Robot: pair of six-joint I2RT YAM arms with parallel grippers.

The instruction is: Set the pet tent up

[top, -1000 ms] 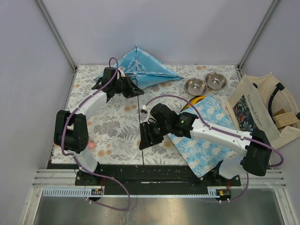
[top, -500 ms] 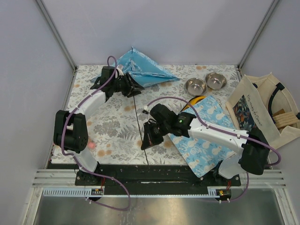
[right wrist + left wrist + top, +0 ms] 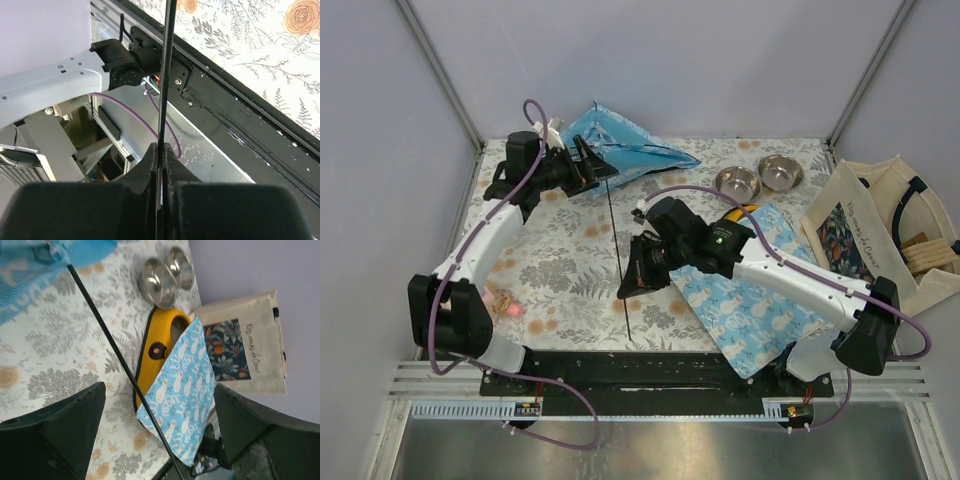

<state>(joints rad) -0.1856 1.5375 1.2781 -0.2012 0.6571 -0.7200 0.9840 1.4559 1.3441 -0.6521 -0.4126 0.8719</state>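
Left gripper (image 3: 592,168) had shifted rearward, its jaws released; right gripper (image 3: 631,287) jaws clenched the one black pole (image 3: 615,230). One pet tent (image 3: 620,148) lay collapsed left of two steel bowls (image 3: 759,178).

Pet tent (image 3: 625,150): collapsed.
Light-blue printed fabric lies crumpled at the far side; one thin black pole (image 3: 612,220) extends straight from it nearward.

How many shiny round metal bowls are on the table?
2. One metal bowl sits near the table's far edge; the second is beside it, nearer the cream tote bag. None seem hidden.
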